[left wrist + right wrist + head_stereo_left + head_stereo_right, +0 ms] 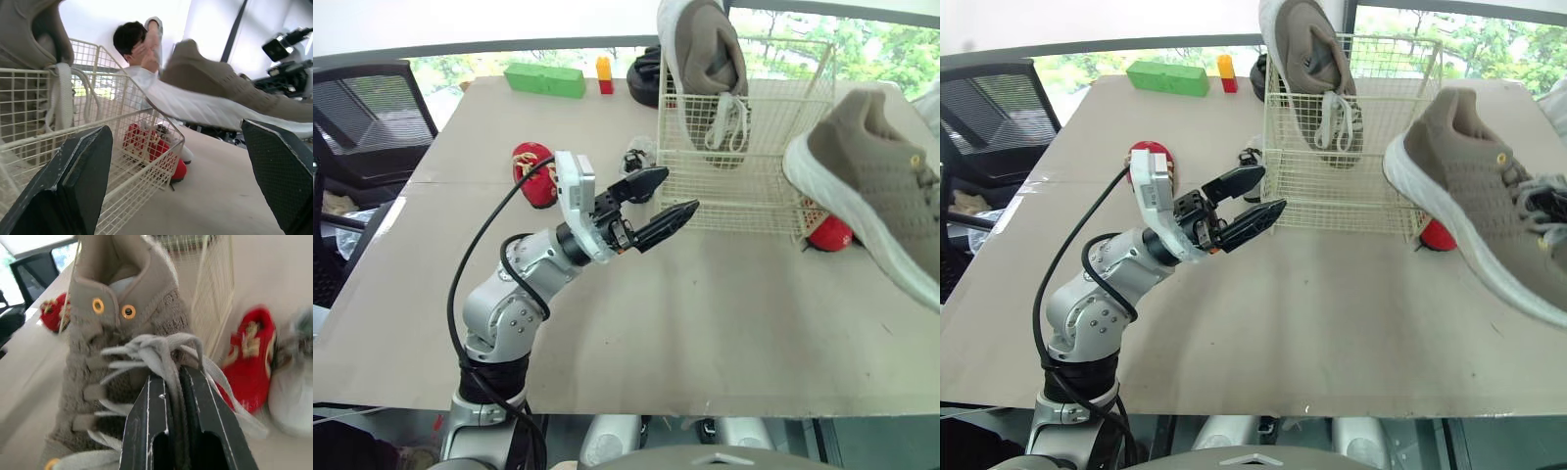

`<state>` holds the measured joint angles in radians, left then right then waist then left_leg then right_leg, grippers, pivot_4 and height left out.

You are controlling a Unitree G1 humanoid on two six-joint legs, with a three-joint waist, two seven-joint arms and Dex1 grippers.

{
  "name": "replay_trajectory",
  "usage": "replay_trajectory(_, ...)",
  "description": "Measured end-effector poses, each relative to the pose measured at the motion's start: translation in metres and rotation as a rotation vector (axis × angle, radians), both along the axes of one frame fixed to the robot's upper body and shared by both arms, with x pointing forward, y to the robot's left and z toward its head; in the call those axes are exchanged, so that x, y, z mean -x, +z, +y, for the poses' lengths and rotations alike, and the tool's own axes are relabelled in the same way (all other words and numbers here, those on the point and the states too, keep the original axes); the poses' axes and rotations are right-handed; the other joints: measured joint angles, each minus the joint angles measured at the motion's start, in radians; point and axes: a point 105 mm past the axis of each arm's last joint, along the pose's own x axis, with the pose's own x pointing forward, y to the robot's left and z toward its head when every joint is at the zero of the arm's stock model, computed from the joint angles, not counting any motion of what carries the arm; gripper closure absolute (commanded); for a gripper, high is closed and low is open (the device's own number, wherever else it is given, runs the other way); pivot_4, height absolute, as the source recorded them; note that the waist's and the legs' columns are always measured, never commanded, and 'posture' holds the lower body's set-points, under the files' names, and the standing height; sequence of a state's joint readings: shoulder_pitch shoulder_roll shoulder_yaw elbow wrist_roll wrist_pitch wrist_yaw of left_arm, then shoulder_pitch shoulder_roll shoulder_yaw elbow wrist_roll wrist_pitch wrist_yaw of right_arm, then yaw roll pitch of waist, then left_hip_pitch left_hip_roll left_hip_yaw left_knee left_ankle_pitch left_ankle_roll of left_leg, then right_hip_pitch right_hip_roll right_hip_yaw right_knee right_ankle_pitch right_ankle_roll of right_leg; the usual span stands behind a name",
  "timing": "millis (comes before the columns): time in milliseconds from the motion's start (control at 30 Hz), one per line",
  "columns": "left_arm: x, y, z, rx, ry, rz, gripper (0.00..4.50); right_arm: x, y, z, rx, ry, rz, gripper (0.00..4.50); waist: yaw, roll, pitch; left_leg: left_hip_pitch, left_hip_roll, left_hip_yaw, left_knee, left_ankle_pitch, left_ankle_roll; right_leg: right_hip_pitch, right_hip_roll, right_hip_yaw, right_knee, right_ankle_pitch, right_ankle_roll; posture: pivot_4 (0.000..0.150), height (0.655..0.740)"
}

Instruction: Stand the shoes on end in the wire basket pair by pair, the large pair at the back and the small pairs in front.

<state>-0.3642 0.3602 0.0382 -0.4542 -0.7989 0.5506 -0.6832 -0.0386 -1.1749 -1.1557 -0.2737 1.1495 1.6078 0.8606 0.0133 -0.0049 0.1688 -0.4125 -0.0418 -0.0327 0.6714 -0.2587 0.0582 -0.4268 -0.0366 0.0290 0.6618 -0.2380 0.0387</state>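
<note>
Tan shoe (871,186) at frame right pinched by right gripper (175,377), seemingly laces only; may slip, knock wire basket (744,186). Left gripper (681,190) wide.

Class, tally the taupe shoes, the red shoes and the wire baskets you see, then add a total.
Taupe shoes: 2, one on end in the wire basket, one held by the right gripper.
Red shoes: 2, one on either side of the basket.
Wire baskets: 1.
Total: 5.
</note>
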Motion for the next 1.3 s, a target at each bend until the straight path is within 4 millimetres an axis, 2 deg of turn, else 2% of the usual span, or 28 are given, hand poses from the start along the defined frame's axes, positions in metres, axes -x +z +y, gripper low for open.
replay_trajectory(67, 0.0, -0.001, 0.0, -0.002, -0.005, 0.002, 0.0, 0.01, 0.0, 0.005, 0.011, 0.057, 0.021, 4.44, -0.007, 0.0, 0.0, 0.004, 0.002, 0.003, 0.0, 0.0, 0.0, 0.002, 0.002, 0.0, 0.0, 0.0, 0.0, 0.15, 0.74)
replay_trajectory(133, 0.001, -0.002, 0.001, -0.014, -0.017, 0.006, 0.0, 0.018, -0.007, 0.018, 0.058, 0.156, 0.076, 4.44, -0.012, -0.001, 0.001, 0.015, 0.004, 0.002, -0.001, 0.0, 0.0, 0.014, 0.003, 0.0, -0.002, 0.0, 0.001, 0.15, 0.74)
replay_trajectory(233, 0.01, -0.014, 0.009, -0.115, -0.093, 0.036, 0.0, 0.019, -0.038, 0.038, 0.204, 0.3, 0.176, 4.44, -0.02, -0.003, 0.0, 0.017, 0.008, 0.002, -0.001, -0.001, 0.0, 0.016, 0.006, -0.001, -0.004, -0.003, 0.004, 0.15, 0.74)
replay_trajectory(367, 0.025, -0.029, 0.018, -0.227, -0.196, 0.097, 0.0, 0.006, -0.073, 0.057, 0.308, 0.429, 0.179, 4.44, -0.023, -0.004, 0.001, 0.016, 0.007, 0.004, 0.0, 0.0, 0.0, 0.015, 0.005, -0.001, -0.004, -0.002, 0.004, 0.15, 0.74)
replay_trajectory(500, 0.046, -0.036, 0.022, -0.322, -0.293, 0.132, 0.0, -0.007, -0.1, 0.059, 0.476, 0.52, 0.164, 4.44, -0.016, -0.004, 0.001, 0.015, 0.007, 0.003, -0.001, -0.001, -0.001, 0.014, 0.003, 0.0, -0.006, -0.001, 0.001, 0.15, 0.74)
replay_trajectory(667, 0.058, -0.038, 0.026, -0.384, -0.348, 0.147, 0.0, -0.016, -0.114, 0.057, 0.599, 0.64, 0.145, 4.44, -0.004, -0.003, 0.002, 0.015, 0.007, 0.003, -0.001, -0.001, -0.001, 0.014, 0.002, 0.0, -0.007, -0.001, 0.0, 0.15, 0.74)
replay_trajectory(767, 0.06, -0.038, 0.025, -0.391, -0.355, 0.138, 0.0, -0.014, -0.124, 0.051, 0.646, 0.707, 0.201, 3.62, 0.001, -0.003, 0.002, 0.014, 0.007, 0.002, -0.001, -0.001, -0.001, 0.014, 0.002, 0.0, -0.007, -0.001, 0.0, 0.15, 0.74)
replay_trajectory(833, 0.06, -0.038, 0.024, -0.393, -0.356, 0.135, 0.0, -0.016, -0.128, 0.046, 0.68, 0.749, 0.229, 2.8, 0.002, -0.003, 0.002, 0.014, 0.007, 0.002, -0.001, -0.001, -0.001, 0.014, 0.002, -0.001, -0.008, -0.001, 0.0, 0.15, 0.74)
replay_trajectory(900, 0.06, -0.038, 0.023, -0.395, -0.358, 0.133, 0.0, -0.028, -0.128, 0.043, 0.721, 0.747, 0.197, 1.72, 0.0, -0.003, 0.002, 0.014, 0.007, 0.002, -0.001, -0.001, -0.001, 0.014, 0.0, -0.001, -0.008, -0.003, -0.004, 0.15, 0.74)
replay_trajectory(933, 0.06, -0.038, 0.023, -0.395, -0.358, 0.131, 0.0, -0.03, -0.128, 0.043, 0.728, 0.745, 0.194, 1.32, 0.001, -0.003, 0.002, 0.014, 0.007, 0.002, -0.001, -0.001, -0.001, 0.014, 0.0, -0.002, -0.008, -0.003, -0.004, 0.15, 0.74)
replay_trajectory(1100, 0.059, -0.037, 0.02, -0.388, -0.361, 0.12, 0.0, -0.047, -0.137, 0.05, 0.727, 0.808, 0.267, 1.32, -0.002, -0.004, 0.002, 0.015, 0.008, 0.002, -0.002, -0.001, -0.002, 0.014, 0.0, -0.003, -0.009, -0.003, -0.004, 0.15, 0.74)
replay_trajectory(1133, 0.059, -0.037, 0.019, -0.388, -0.363, 0.119, 0.0, -0.047, -0.144, 0.05, 0.728, 0.84, 0.315, 2.02, -0.001, -0.004, 0.002, 0.014, 0.008, 0.002, -0.002, -0.001, -0.002, 0.014, 0.0, -0.003, -0.009, -0.003, -0.004, 0.15, 0.74)
replay_trajectory(1233, 0.059, -0.038, 0.019, -0.387, -0.361, 0.121, 0.0, -0.044, -0.152, 0.05, 0.721, 0.886, 0.371, 2.96, 0.003, -0.004, 0.002, 0.013, 0.007, 0.001, -0.002, -0.001, -0.002, 0.014, -0.001, -0.005, -0.01, -0.002, -0.003, 0.15, 0.74)
replay_trajectory(1300, 0.059, -0.038, 0.019, -0.383, -0.352, 0.122, 0.0, -0.044, -0.152, 0.05, 0.73, 0.893, 0.384, 3.86, 0.004, -0.004, 0.002, 0.013, 0.007, 0.0, -0.002, -0.001, -0.002, 0.014, -0.002, -0.006, -0.011, -0.002, -0.003, 0.15, 0.74)
